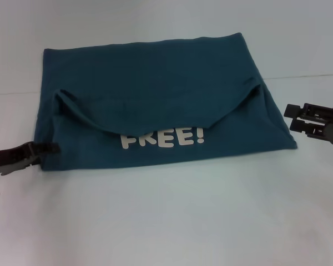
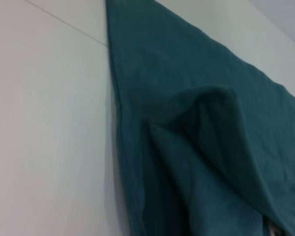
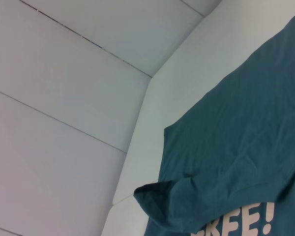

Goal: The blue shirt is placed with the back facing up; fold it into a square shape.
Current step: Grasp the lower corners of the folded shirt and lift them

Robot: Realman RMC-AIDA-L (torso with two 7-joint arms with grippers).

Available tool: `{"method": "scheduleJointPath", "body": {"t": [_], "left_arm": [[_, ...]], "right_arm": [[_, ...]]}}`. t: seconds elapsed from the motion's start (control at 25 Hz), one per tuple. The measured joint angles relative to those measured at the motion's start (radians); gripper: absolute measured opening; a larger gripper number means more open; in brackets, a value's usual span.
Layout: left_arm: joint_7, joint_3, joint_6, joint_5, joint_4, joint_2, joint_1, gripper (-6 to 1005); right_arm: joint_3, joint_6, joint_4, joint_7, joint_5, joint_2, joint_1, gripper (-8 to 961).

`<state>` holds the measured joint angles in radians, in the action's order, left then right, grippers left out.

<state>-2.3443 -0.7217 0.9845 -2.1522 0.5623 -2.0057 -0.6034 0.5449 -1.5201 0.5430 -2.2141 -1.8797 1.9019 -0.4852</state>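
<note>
- Blue shirt point(image 1: 155, 88) lies half-folded on the white tabletop point(image 1: 172, 221), "FREE!" showing.
- Left hand point(image 1: 47, 148) touches the shirt's near-left corner, can't tell its grip.
- Right hand point(image 1: 293, 117) sits just off the shirt's right edge, fingers spread, holding nothing.

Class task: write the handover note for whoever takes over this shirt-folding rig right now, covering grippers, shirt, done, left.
Left gripper: low at the blue shirt's near left corner.
Right gripper: open, beside the shirt's right edge, clear of the cloth.
Shirt: flat on the white table, far part folded toward the robot, covering the top of the "FREE!" lettering.
Left: further folding; it is wider than deep, not yet square.
</note>
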Motion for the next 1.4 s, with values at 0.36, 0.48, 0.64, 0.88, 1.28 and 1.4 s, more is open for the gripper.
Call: {"method": "scheduleJointPath", "body": {"t": [0.36, 0.48, 0.64, 0.88, 1.28, 1.4], "left_arm": [[0.000, -0.035, -0.044, 0.000, -0.025, -0.003, -0.020, 642], [0.000, -0.042, -0.052, 0.000, -0.040, -0.004, -0.030, 639], [0.000, -0.064, -0.076, -0.001, -0.059, -0.006, -0.045, 634], [-0.032, -0.078, -0.083, -0.007, -0.065, -0.007, -0.061, 628], [-0.073, -0.078, -0.059, -0.015, -0.041, -0.003, -0.054, 456], [-0.074, -0.077, -0.050, -0.016, -0.041, -0.001, -0.054, 354]], "right_arm": [[-0.007, 0.000, -0.014, 0.004, 0.000, 0.000, 0.003, 731], [-0.008, 0.001, -0.015, 0.005, 0.001, 0.000, 0.004, 731], [-0.008, 0.003, -0.015, 0.006, 0.001, 0.000, 0.006, 732], [-0.009, 0.003, -0.015, 0.007, 0.001, 0.000, 0.011, 733], [-0.012, 0.003, -0.015, 0.008, 0.001, 0.000, 0.014, 731], [-0.005, 0.003, -0.015, 0.005, 0.000, -0.004, 0.014, 730]]}}
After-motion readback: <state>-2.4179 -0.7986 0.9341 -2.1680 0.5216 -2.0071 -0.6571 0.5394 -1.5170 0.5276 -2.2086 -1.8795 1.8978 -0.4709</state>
